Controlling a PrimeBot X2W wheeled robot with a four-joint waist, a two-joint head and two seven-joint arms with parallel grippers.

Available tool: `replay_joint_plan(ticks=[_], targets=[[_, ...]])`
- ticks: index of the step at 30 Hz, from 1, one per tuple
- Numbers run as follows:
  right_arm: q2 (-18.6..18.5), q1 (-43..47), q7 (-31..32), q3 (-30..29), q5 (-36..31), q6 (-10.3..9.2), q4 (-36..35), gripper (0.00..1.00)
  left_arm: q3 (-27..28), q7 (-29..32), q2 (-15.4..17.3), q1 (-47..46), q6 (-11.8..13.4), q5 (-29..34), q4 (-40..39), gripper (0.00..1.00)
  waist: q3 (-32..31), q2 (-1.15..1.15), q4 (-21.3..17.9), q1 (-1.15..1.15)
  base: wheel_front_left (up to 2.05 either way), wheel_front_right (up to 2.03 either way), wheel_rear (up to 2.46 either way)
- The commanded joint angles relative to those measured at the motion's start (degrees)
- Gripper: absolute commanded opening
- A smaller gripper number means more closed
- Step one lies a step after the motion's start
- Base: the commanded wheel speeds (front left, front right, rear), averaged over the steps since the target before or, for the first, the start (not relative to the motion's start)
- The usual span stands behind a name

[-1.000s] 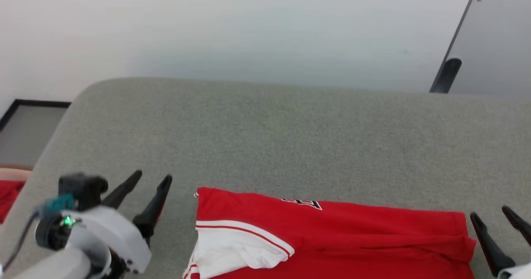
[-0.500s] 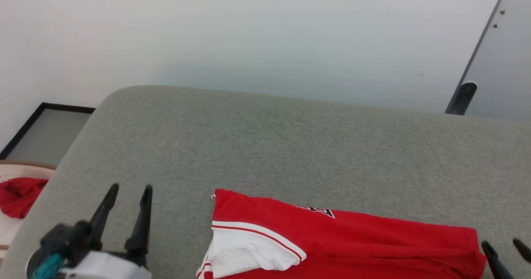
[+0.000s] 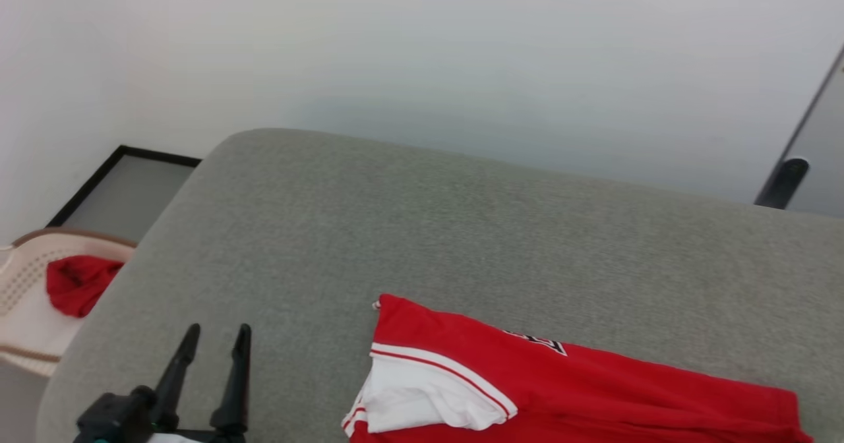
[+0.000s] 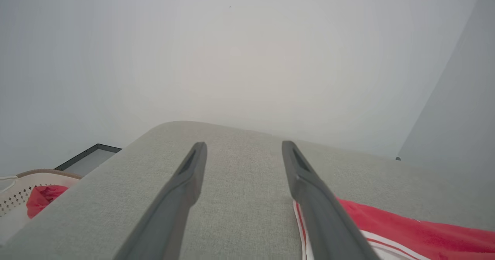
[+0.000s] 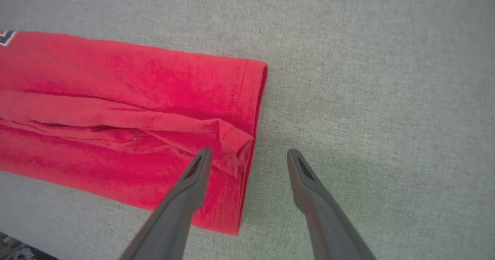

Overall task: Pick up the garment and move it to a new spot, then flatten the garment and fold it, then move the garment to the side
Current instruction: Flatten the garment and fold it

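Grey fabric-covered surface (image 3: 461, 232) with a rounded far-left corner, plain white wall (image 3: 395, 54) behind it. Bright red sports jersey with white sleeve, red-and-white stripe trim and black white-outlined lettering (image 3: 593, 390) lies flat on the near part of the surface, folded into a long band, and runs off the bottom edge of the head view. Sleeve end is on the jersey's left, hem end on its right, and a scrap of lettering shows at its far edge. A loose crease runs along the band toward the hem in the right wrist view (image 5: 116, 97).

Left gripper (image 3: 217, 331) is well left of the jersey, over bare grey fabric. Its jaws are spread wide with nothing between them. In the left wrist view (image 4: 243, 146) its right finger overlaps the jersey's sleeve edge (image 4: 406, 225).

Right gripper (image 5: 249, 151) is at the jersey's hem end. Its jaws are wide apart and straddle the hem corner, one finger over red cloth, the other over grey. Can't tell if it touches, and nothing is gripped.

Far left of the jersey, off the surface, sits a cream perforated basket (image 3: 26, 278) holding a small plain red cloth (image 3: 76, 285).
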Motion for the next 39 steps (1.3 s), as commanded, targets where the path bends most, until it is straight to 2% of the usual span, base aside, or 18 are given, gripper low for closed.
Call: replay_joint_plan(ticks=[1, 10, 20, 21, 23, 26, 39], targets=[[0.4, -1.0, 1.2, 0.0, 0.3, -0.03, 1.1, 1.0, 0.0, 0.0, -0.6, -0.4, -0.6, 0.4, 0.5, 1.0, 0.2, 0.0, 1.5, 0.0, 0.0, 0.0, 0.0], [2.8, -5.8, 4.9, 0.8, -0.3, -0.03, 11.1, 1.0, -1.1, 0.0, -3.1, -2.3, -1.9, 1.5, 2.2, 1.0, 1.9, 0.0, 4.6, 0.0, 0.0, 0.0, 0.0], [2.5, -11.8, 5.4, 3.8, -1.6, -0.07, 22.0, 1.0, -2.1, 0.0, -3.8, -3.6, -1.9, 0.4, 2.3, 1.0, 3.4, 0.0, 5.6, 0.0, 0.0, 0.0, 0.0], [2.7, -12.2, 6.1, 4.4, -1.2, -0.07, 22.9, 0.93, -2.2, 0.0, -3.8, -3.7, -1.9, 0.4, 2.3, 1.0, 3.5, 0.0, 5.6, 0.0, 0.0, 0.0, 0.0], [3.0, -13.3, 6.6, 5.4, -0.6, -0.07, 24.3, 0.0, -2.4, 0.0, -4.0, -3.9, -1.9, -0.1, 2.4, 1.0, 3.6, 0.0, 5.7, 0.0, 0.0, 0.0, 0.0], [3.0, -14.4, 6.9, 6.1, 1.5, -0.05, 26.0, 0.0, -2.7, 0.0, -4.3, -4.3, -1.9, -0.8, 2.5, 1.0, 3.9, 0.0, 5.8, 0.0, 0.0, 0.0, 0.0], [-3.8, -17.2, 3.6, 5.7, 3.9, -0.47, 29.9, 0.0, -2.8, 0.0, -3.9, -4.4, -1.8, -2.4, 3.7, 1.0, 4.4, 0.0, 4.6, 0.0, 0.0, 0.0, 0.0]])
